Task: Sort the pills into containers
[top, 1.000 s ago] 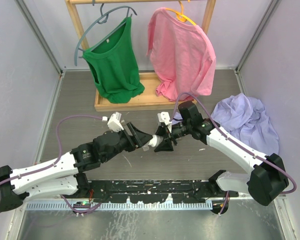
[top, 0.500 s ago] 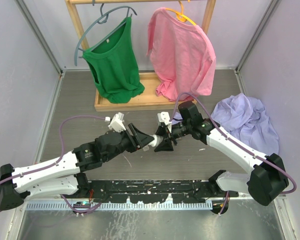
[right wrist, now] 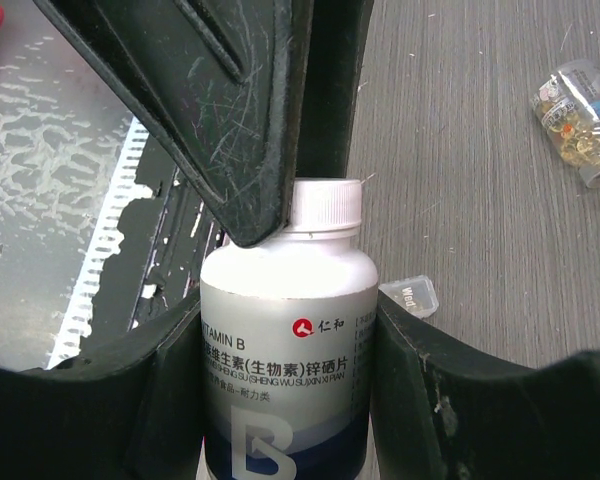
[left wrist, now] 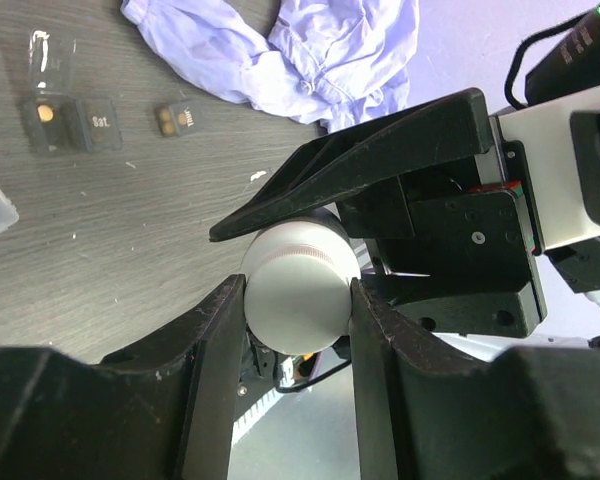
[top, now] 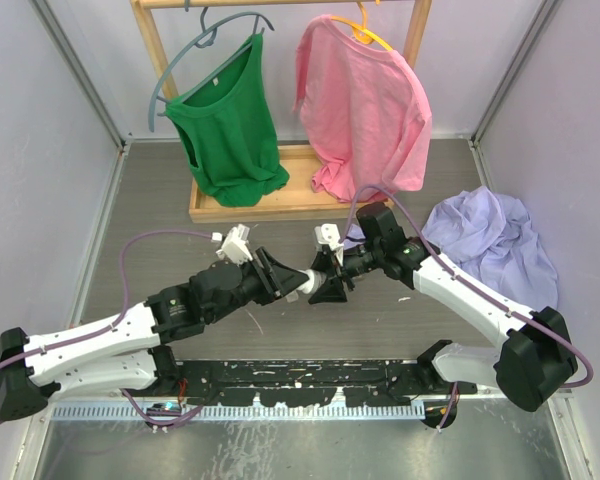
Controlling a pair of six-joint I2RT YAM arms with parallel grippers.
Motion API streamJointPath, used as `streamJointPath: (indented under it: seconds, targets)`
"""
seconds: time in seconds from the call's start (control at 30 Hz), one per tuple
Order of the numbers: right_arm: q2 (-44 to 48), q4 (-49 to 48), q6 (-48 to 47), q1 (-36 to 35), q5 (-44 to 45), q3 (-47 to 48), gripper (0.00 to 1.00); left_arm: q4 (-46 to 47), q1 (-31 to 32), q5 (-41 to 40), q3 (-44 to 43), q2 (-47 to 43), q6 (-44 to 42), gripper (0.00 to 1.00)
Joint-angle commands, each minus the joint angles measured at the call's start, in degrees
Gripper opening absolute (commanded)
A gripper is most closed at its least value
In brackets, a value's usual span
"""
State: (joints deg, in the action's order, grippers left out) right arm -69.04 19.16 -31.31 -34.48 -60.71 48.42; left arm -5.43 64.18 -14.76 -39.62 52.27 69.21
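Grey wood-grain worktop (top: 160,200), clothes rack (top: 280,210) at back, lilac cloth (left wrist: 280,50) to the right. Both arms meet mid-worktop, apparently raised off it. R claw (right wrist: 285,400) clamps white vitamin-B bottle (right wrist: 285,290) by the body, label facing its camera. L claw (left wrist: 296,300) narrow, fingers against both sides of the cap (right wrist: 325,205). Containers lie on worktop: clear pill boxes in a row near the cloth, clear tub (right wrist: 408,293) just beyond the bottle; capsule vial (right wrist: 580,120) well apart. Step in hand, prob.: unscrew cap. To do it well: R holds body firm w/o turning, L twists about bottle axis, grip square on cap, no side pull; tip mouth upward once loose so pills don't spill. Risk: smooth cap slips.
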Motion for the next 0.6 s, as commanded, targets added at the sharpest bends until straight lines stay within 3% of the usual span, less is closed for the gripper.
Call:
streamJointPath:
  seconds: [0.0,0.17,0.23,0.47,0.57]
  targets:
    - [0.69,-2.24,-0.08,0.11,-1.63,2.42,0.01,10.63,0.38,3.92,1.94,-0.66,-6.48,0.31]
    - [0.95,-3.13,1.15,0.11,-2.9,2.16,0.01,35.06,0.33,9.71,12.3,-2.65,-21.36,0.29]
    - [1.02,-3.07,1.1,0.12,-3.23,2.15,0.01,40.91,0.06,13.56,14.51,-2.98,-27.7,0.27]
    - [1.5,-3.16,1.07,0.11,-4.73,2.09,0.01,38.46,-4.71,36.31,12.62,-1.06,-41.85,0.25]
    - [1.78,-3.11,1.01,0.11,-4.94,1.94,0.01,37.35,-5.49,42.0,12.27,0.42,-48.31,0.25]
